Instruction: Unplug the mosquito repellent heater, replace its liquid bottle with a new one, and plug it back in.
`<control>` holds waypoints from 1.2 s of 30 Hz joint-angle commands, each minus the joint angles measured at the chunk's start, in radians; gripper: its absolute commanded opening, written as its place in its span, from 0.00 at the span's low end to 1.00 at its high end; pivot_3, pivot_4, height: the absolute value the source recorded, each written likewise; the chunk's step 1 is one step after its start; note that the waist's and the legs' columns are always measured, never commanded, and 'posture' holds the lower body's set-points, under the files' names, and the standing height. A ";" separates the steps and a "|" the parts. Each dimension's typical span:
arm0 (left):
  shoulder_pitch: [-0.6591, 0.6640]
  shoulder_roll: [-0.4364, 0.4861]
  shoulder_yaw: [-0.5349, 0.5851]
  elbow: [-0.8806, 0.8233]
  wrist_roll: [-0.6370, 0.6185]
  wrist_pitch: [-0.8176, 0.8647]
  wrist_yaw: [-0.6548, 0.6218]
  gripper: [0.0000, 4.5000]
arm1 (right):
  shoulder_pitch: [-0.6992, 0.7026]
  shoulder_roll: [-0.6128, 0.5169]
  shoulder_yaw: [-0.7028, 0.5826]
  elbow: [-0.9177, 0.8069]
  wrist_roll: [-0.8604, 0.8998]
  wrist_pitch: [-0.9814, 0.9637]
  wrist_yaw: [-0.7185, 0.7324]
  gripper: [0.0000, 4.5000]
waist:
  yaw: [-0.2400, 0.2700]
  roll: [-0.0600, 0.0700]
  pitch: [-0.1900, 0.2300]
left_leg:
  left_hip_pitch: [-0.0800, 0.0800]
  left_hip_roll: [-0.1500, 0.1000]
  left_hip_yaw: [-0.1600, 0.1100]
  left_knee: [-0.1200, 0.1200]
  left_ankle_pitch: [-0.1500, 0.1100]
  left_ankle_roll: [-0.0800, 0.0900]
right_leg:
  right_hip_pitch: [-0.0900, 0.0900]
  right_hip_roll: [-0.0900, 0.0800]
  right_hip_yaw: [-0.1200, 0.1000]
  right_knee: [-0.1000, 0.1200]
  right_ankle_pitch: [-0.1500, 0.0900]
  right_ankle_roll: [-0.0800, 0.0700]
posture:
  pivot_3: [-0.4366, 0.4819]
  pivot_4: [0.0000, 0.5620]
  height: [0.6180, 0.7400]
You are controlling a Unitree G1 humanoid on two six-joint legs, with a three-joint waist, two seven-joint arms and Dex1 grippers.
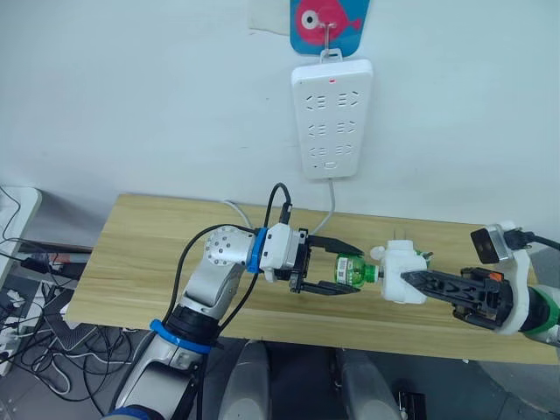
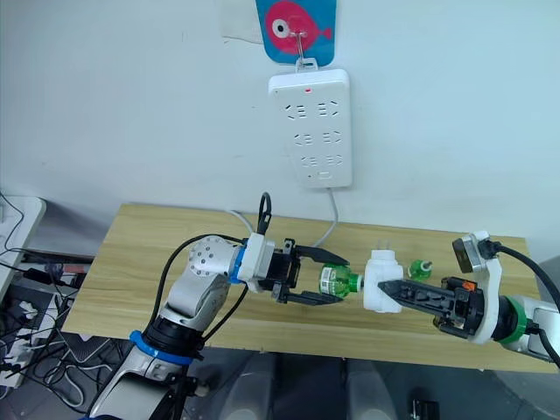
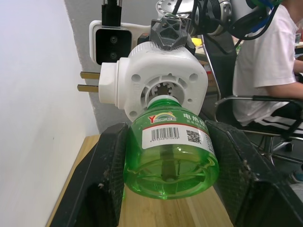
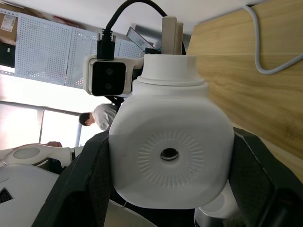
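Above the wooden table (image 1: 149,254), my right gripper (image 1: 408,280) is shut on the mosquito repellent heater (image 1: 401,267), a white rounded unit with its two prongs (image 3: 89,81) pointing toward the wall. Facing it, my left gripper (image 1: 343,268) is shut on a green liquid bottle (image 1: 352,269) lying sideways. The bottle's neck (image 3: 163,101) is just short of the round socket on the heater's underside. A second small green bottle (image 2: 421,269) stands on the table just behind the heater. In the right wrist view the heater (image 4: 171,151) sits between both fingers.
A long white power strip (image 1: 332,118) hangs on the wall above the table, its cord (image 1: 328,206) dropping to the tabletop. Tangled cables (image 1: 35,324) lie on the floor to the left. A seated person in a white shirt (image 3: 265,61) shows in the left wrist view.
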 commanded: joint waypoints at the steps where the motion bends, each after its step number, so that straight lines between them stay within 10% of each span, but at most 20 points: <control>1: 0.010 -0.012 -0.016 -0.044 -0.009 -0.011 0.006 0.50 | -0.011 0.007 0.012 -0.035 0.027 -0.004 -0.001 0.66 | 0.000 0.000 0.000 | 0.000 0.000 0.000 0.000 0.000 0.000 | 0.000 0.000 0.000 0.000 0.000 0.000 | 0.63 0.62 1.00; 23: 0.007 -0.024 -0.033 -0.030 0.012 -0.058 -0.011 0.50 | -0.127 0.121 0.135 -0.099 0.027 -0.084 -0.212 0.66 | 0.000 0.000 0.000 | -0.001 0.000 0.000 0.000 0.000 0.000 | -0.001 0.000 0.000 0.000 0.000 0.000 | 0.63 0.57 1.00; 25: 0.007 -0.024 -0.030 -0.027 0.011 -0.060 -0.015 0.50 | -0.129 0.137 0.130 -0.092 0.027 -0.087 -0.226 0.83 | 0.000 0.000 0.000 | -0.001 0.000 0.000 0.000 0.000 0.000 | -0.001 0.000 0.000 0.000 0.000 0.000 | 0.63 0.57 1.00; 28: 0.014 -0.014 -0.027 -0.029 0.008 -0.060 -0.022 0.50 | -0.122 0.132 0.101 -0.065 0.027 -0.059 -0.189 0.99 | 0.001 0.000 0.000 | -0.002 0.000 0.000 0.000 0.000 0.000 | -0.002 0.000 0.000 0.000 0.000 0.000 | 0.63 0.58 1.00; 36: 0.019 0.009 -0.022 -0.021 0.002 -0.062 -0.018 0.50 | 0.097 -0.132 -0.053 0.021 0.027 0.131 0.181 0.99 | 0.001 0.000 0.000 | -0.001 0.000 0.000 0.000 0.000 0.000 | -0.002 0.000 0.000 0.000 0.000 0.000 | 0.63 0.59 1.00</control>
